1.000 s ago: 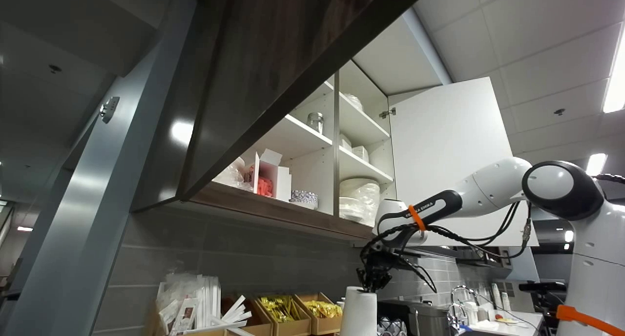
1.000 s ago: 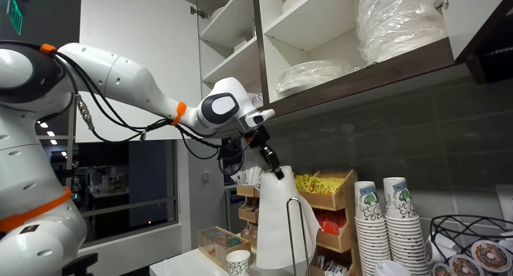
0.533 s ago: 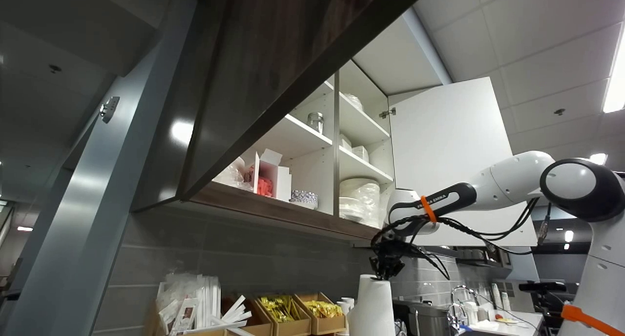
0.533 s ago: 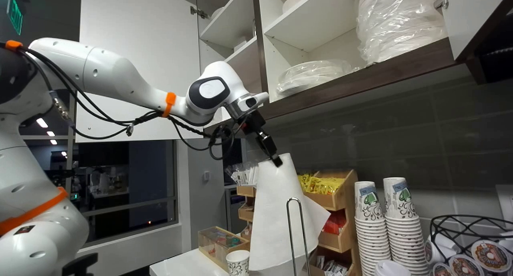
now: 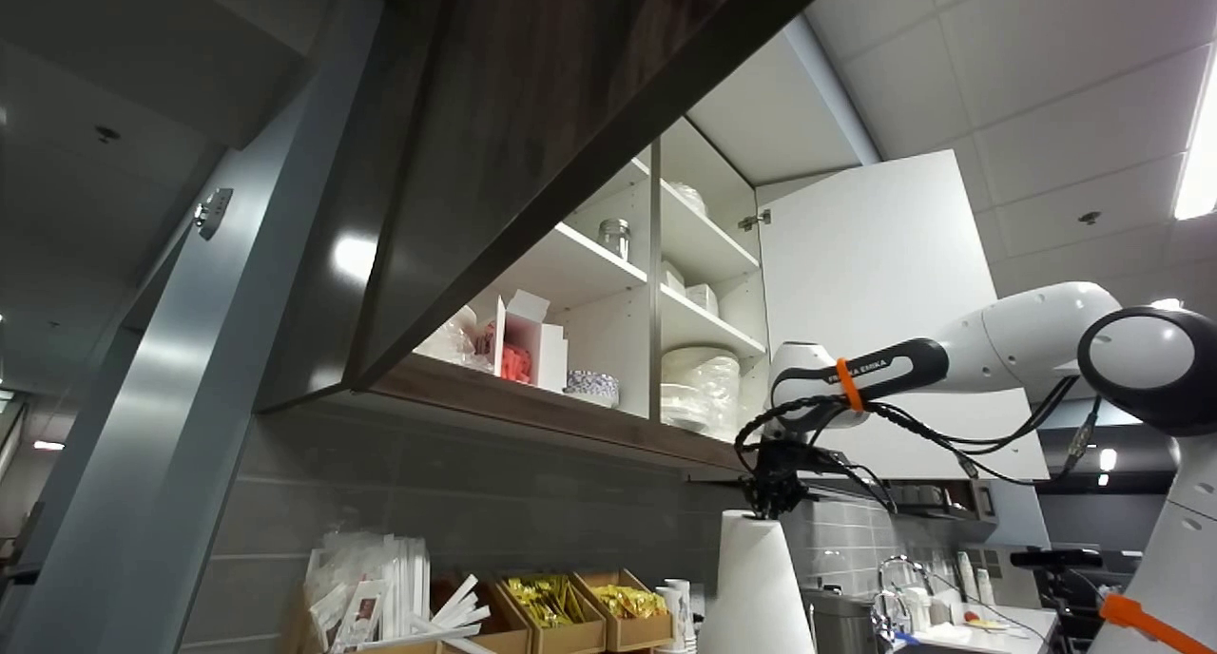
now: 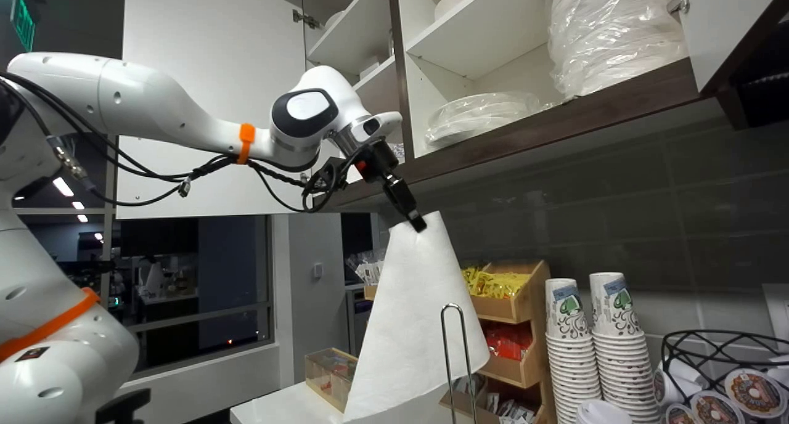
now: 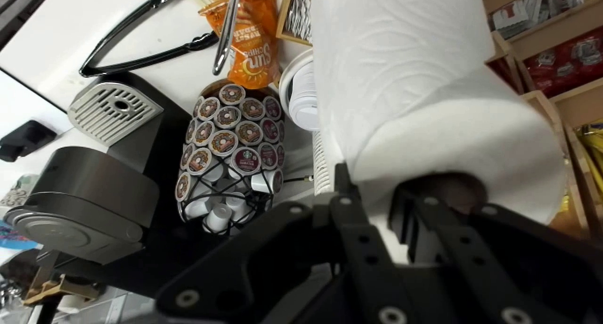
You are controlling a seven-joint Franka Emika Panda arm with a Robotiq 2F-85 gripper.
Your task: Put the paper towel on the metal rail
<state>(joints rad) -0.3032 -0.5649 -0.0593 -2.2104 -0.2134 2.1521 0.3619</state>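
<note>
In an exterior view the towel (image 5: 758, 587) hangs higher than a second ago; in an exterior view it leans behind the likely rail (image 6: 447, 359); in the wrist view the gripper (image 7: 374, 190) pinches its wall, placement apparently outstanding.

Dark grey tile backsplash (image 6: 616, 227) behind back edge of white desk (image 6: 280, 405). Above that edge, wall cabinet (image 6: 555, 127), wood-grain trim, white interior; white cabinet door (image 6: 216, 36) standing open. Past desk's visible corner, framed window (image 6: 212, 288), dim room (image 6: 166, 282) through panes. Exit sign (image 6: 24, 24) lit green. Overhead, pale ceiling panels (image 5: 1036, 93), bright ceiling light (image 5: 1196, 141). Tall grey column (image 5: 171, 378) beside wall cabinet.
</note>
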